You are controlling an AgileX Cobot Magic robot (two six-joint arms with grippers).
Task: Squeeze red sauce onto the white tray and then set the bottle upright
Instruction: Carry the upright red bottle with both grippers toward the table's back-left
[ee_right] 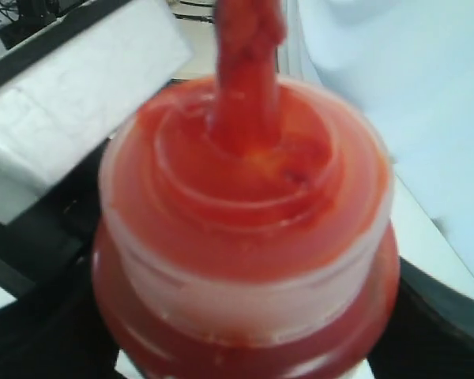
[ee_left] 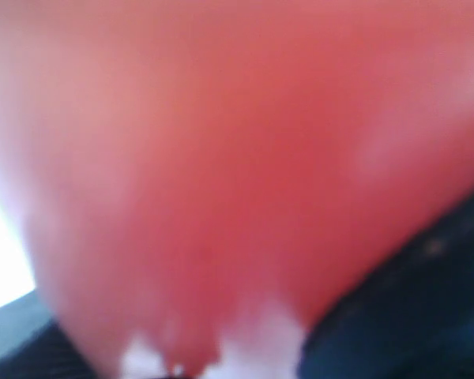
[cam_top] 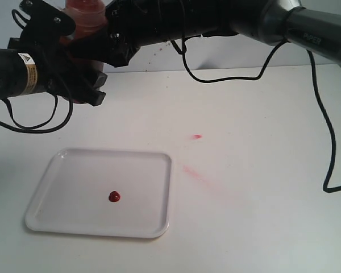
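Observation:
The bottle [cam_top: 85, 20], tinted red, hangs upright above the table's far left corner; its lower part is hidden behind both grippers. My left gripper [cam_top: 74, 60] is shut on its body, which fills the left wrist view as a red blur [ee_left: 237, 158]. My right gripper [cam_top: 106, 35] reaches across from the right and is shut on the bottle below its cap. The right wrist view shows the pale cap and red nozzle [ee_right: 245, 79], with black fingers [ee_right: 39, 332] against both sides. A small round blob of red sauce [cam_top: 114, 197] lies in the white tray [cam_top: 68, 170], at the front left.
Faint pink smears [cam_top: 197, 136] mark the table right of the tray. Black cables [cam_top: 216, 77] hang from the right arm, and one [cam_top: 328, 142] trails down at the right. A pale block [ee_right: 71, 103] sits close beside the bottle's cap in the right wrist view.

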